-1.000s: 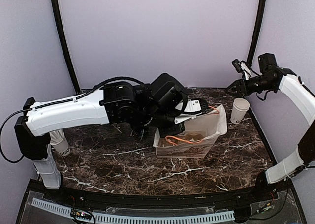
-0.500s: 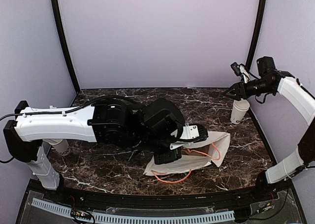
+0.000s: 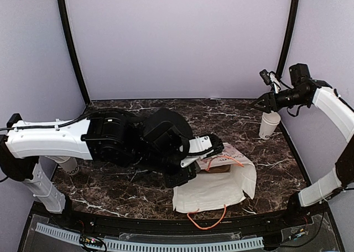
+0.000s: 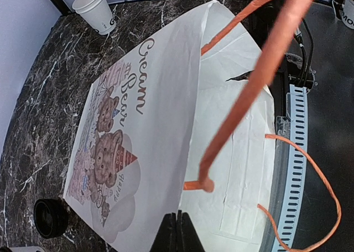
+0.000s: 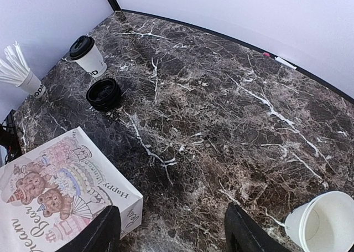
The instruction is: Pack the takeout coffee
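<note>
Standing upright at the far left of the marble table [image 5: 221,97], close to the left wall, the takeout coffee [image 5: 87,54] shows best to us in the right wrist view: a white paper cup with black lettering low on its side and a black lid seated on top. Just beside it, though not touching, we see a thick black ring, like a roll of tape, lying on the marble, and a little further along the wall a cup of white straws [image 5: 23,77]. In the overhead view we cannot pick the coffee out, since the left arm [image 3: 55,138] lies across that stretch of table. Nearer the front edge, well apart from the coffee, a paper bag [image 3: 213,188] printed with cartoon bears lies flat on its side, one orange handle [image 3: 207,221] trailing to the table's front edge. The left gripper [image 4: 176,232] has its fingers pressed together on the edge of the bag's mouth, as far as its own wrist view lets us judge. At the right rear of the table an open white cup [image 3: 269,124] stands upright, and the right gripper [image 5: 171,219] hangs above it, fingers spread wide with nothing between them; through that gap we see only marble.
</note>
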Robot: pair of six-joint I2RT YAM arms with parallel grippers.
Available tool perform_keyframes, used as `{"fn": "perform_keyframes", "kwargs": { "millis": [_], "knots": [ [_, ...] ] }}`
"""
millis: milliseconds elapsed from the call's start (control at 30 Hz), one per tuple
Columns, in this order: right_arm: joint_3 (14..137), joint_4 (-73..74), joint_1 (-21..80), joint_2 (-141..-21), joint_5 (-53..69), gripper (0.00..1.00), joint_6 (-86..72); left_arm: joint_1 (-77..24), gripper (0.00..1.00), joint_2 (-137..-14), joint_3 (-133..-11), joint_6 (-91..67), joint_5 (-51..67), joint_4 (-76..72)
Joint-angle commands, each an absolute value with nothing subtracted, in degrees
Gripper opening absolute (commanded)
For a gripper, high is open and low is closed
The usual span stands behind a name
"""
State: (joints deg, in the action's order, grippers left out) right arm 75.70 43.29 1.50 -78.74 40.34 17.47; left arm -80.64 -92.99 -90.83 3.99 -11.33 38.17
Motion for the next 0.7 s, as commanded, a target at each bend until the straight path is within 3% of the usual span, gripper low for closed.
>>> {"fn": "perform_keyframes", "kwargs": {
  "millis": [0,233,300,500,667],
  "knots": [
    [75.15,41.92,1.65,-77.6,41.64,0.65,17.67,-80.55,0.0,-91.5,-91.06,2.56,-13.8,36.1],
    [74.95,41.85,1.63,-77.7,42.16,0.66,17.75,-73.35,0.02,-93.33,-93.36,8.52,-12.42,33.16],
    [74.64,41.62,1.6,-77.62,42.19,0.66,17.76,-70.77,0.07,-93.67,-93.13,11.34,-12.37,30.5],
    [74.22,41.63,1.65,-77.14,42.37,0.66,17.86,-61.04,0.39,-97.95,-98.0,14.71,-10.3,26.95],
    [72.64,40.53,1.58,-76.7,42.27,0.66,17.84,-55.0,0.46,-102.09,-102.95,14.56,-8.36,25.36]
  ]
}}
